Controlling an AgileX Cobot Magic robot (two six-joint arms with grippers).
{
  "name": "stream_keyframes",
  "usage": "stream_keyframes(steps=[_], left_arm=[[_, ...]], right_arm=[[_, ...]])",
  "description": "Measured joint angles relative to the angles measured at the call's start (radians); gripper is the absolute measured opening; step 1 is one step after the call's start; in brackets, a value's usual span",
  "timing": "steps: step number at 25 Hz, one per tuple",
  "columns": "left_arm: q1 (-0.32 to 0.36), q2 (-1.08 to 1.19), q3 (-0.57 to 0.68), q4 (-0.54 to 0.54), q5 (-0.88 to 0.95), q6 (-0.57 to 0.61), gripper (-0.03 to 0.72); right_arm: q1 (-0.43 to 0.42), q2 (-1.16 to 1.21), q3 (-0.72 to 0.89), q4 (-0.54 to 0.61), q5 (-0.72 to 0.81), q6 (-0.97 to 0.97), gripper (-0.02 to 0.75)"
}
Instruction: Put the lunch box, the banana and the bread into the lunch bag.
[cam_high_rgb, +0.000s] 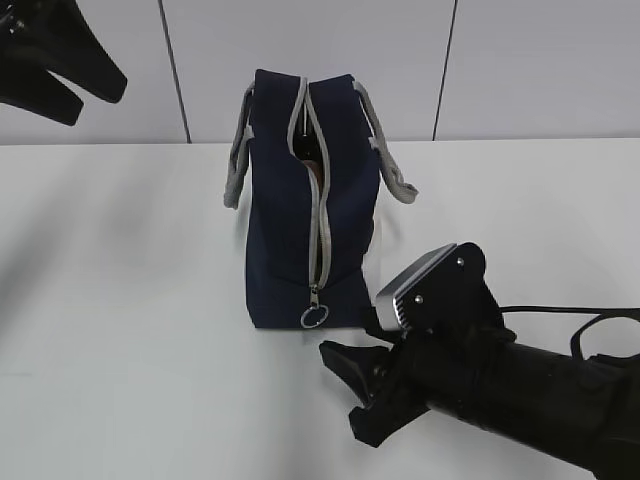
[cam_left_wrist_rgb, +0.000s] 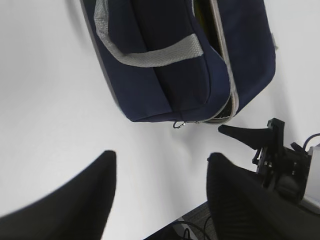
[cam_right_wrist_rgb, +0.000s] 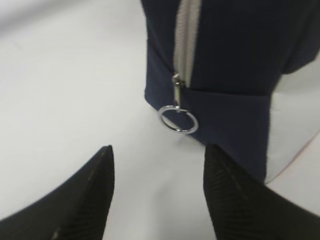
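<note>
The navy lunch bag stands upright in the middle of the white table. Its grey zipper is parted along the top, and the slider with its ring pull hangs at the low front end. Something brown shows in the gap, and a yellow-green sliver shows in the left wrist view; I cannot tell what they are. No lunch box, banana or bread lies in the open. My right gripper is open and empty, low on the table just in front of the ring pull. My left gripper is open and empty, raised at the far left.
The grey strap handles droop to both sides of the bag. A white wall stands behind the table. The right arm's cable trails at the right. The table's back edge shows beneath the left gripper.
</note>
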Motion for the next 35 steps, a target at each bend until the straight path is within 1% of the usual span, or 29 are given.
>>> stream_keyframes(steps=[3,8,18,24,35], left_arm=[[0.000,0.000,0.000,0.000,0.000,0.000,0.403],[0.000,0.000,0.000,0.001,0.000,0.000,0.403],[0.000,0.000,0.000,0.001,0.000,0.000,0.403],[0.000,0.000,0.000,0.003,0.000,0.000,0.398],[0.000,0.000,0.000,0.011,0.000,0.000,0.395]], right_arm=[[0.000,0.033,-0.004,-0.033,-0.032,0.011,0.410],[0.000,0.076,-0.032,-0.046,-0.037,0.015,0.406],[0.000,0.188,-0.131,-0.049,-0.040,0.017,0.405],[0.000,0.217,-0.176,-0.045,-0.042,0.020,0.405],[0.000,0.224,-0.155,-0.023,-0.027,0.032,0.405]])
